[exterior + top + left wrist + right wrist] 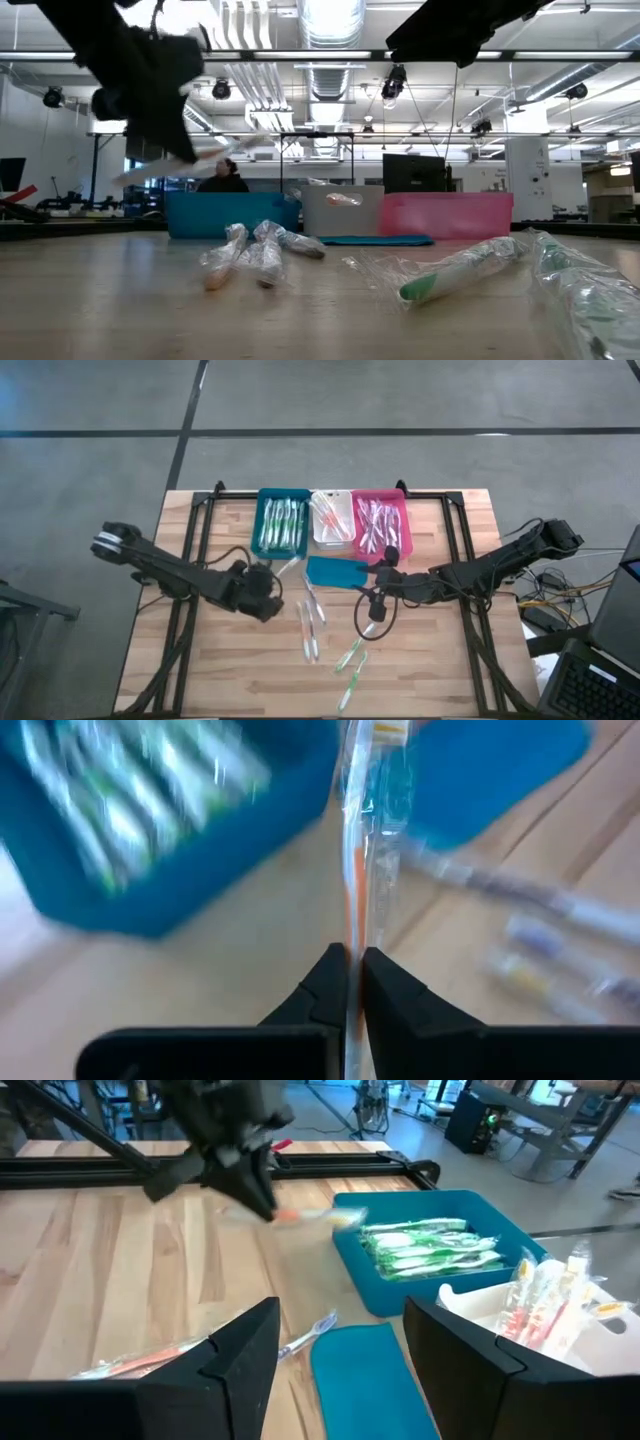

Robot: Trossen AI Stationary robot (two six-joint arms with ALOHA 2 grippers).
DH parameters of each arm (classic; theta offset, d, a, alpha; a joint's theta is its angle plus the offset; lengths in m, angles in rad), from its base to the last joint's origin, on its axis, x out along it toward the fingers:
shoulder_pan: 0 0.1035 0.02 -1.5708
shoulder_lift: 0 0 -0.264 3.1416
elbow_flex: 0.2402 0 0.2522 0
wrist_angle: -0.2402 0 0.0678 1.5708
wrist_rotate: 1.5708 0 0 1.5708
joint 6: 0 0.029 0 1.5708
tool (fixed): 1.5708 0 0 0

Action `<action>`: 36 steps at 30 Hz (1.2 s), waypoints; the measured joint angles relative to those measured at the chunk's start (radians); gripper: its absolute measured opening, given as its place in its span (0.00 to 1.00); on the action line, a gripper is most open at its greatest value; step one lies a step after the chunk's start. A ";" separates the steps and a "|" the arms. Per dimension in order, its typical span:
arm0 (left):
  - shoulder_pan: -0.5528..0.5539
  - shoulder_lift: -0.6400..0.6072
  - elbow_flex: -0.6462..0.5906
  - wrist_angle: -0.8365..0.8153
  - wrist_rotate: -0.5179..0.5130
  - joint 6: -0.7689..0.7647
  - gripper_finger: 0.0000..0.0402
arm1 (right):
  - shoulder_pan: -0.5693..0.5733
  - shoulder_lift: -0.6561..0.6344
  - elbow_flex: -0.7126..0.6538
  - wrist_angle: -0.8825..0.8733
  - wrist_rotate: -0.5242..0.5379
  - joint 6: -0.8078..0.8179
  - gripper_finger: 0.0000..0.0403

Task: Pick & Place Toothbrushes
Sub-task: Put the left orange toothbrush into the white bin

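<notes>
**Left tool carried an orange brush toward the bins**

The left tool (268,582) was clenched on a wrapped toothbrush with an orange accent (358,870), pinched at one end between the fingertips (330,982); it hung above the bench (200,660), off the wood, just in front of the teal bin (282,522); the brush's long axis ran straight out from the tool toward the row of bins; the teal bin held green brushes (425,1248), the white bin (333,518) next to it held orange ones, and the pink bin (380,520) stood beyond that; judged by colour, the white bin looked the fitting target, so the coming move would turn on shifting the brush sideways, past the teal bin's corner, before letting go; the left arm already held the brush for that drop.

The right tool (378,598) stood released with its jaws half open, well above the bench beside the flat teal lid (336,572); loose brushes (310,630) lay on the bench in front of the lid, between the two arms, and more green-tipped ones (352,660) nearer the front edge, closest to the right arm.
</notes>
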 joint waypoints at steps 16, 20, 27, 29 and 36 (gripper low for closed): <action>0.024 -0.039 -0.062 0.958 0.093 0.872 0.05 | 0.000 0.005 0.000 0.002 -0.044 0.010 0.44; 0.065 -0.038 -0.154 1.255 0.281 1.005 0.05 | 0.000 0.005 0.000 0.007 -0.044 0.009 0.42; 0.153 0.017 -0.317 1.749 0.400 1.109 0.05 | 0.000 0.005 0.000 0.046 -0.045 0.003 0.39; 0.178 0.046 -0.335 1.832 0.442 1.116 0.05 | 0.000 0.005 0.000 0.066 -0.045 -0.013 0.38; 0.213 0.183 -0.283 1.934 0.541 1.122 0.05 | 0.000 0.057 -0.006 0.235 -0.046 -0.104 0.34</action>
